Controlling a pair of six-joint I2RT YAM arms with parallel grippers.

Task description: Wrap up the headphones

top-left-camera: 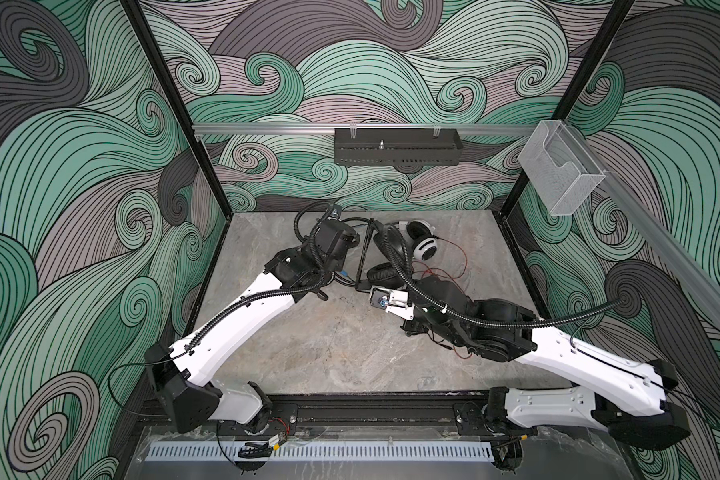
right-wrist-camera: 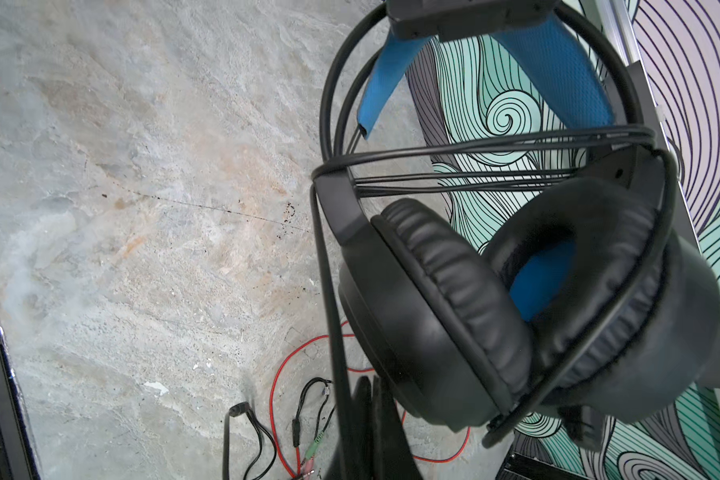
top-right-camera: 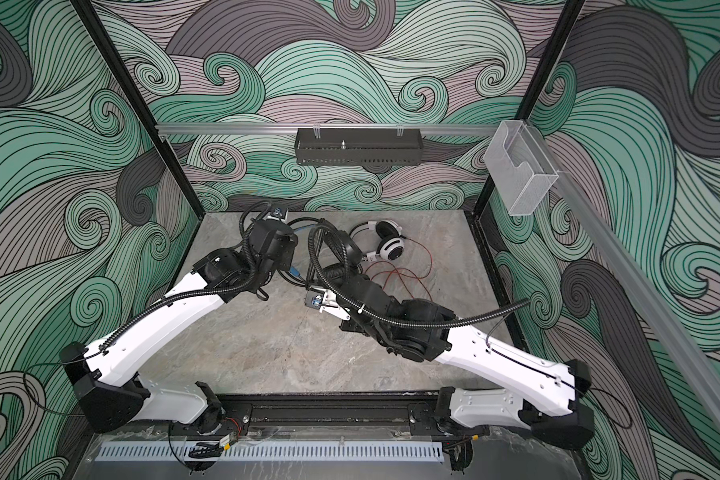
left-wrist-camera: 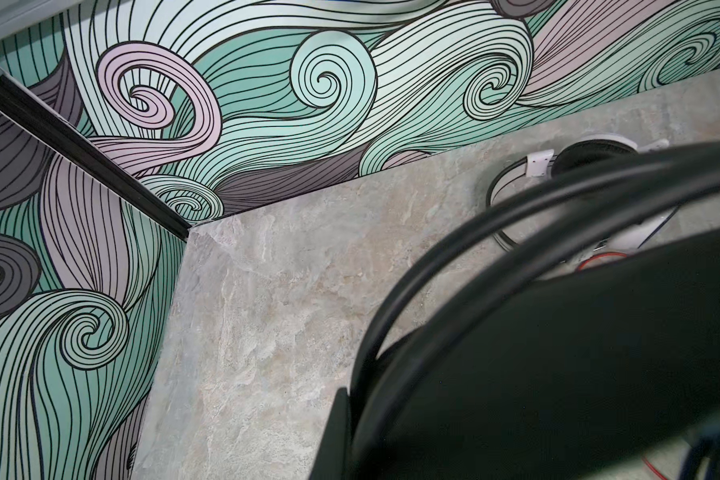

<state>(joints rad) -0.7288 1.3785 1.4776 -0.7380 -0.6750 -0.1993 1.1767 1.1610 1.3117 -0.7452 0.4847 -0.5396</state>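
Two headsets; both grippers closed.
My left gripper (right-wrist-camera: 470, 18) clamps the black headset (right-wrist-camera: 454, 311) in the bench's (top-left-camera: 329, 345) far half, right gripper (right-wrist-camera: 364, 432) pinches its black cable (right-wrist-camera: 327, 291); white-and-black headset (top-right-camera: 385, 245) lies by the far edge, red cable (top-right-camera: 400, 276) loose.

A black headset (right-wrist-camera: 454, 316) is lined with blue at band and cups. The other headset (top-right-camera: 385, 245) is coloured white and black, its cable (right-wrist-camera: 272, 386) red. The tabletop (top-left-camera: 329, 353) is veined grey-beige; the walls (top-left-camera: 350, 62) are swirled teal, lilac and grey.

White headset (top-left-camera: 424, 250) (farther back) lies beside black headset (top-left-camera: 381, 277).
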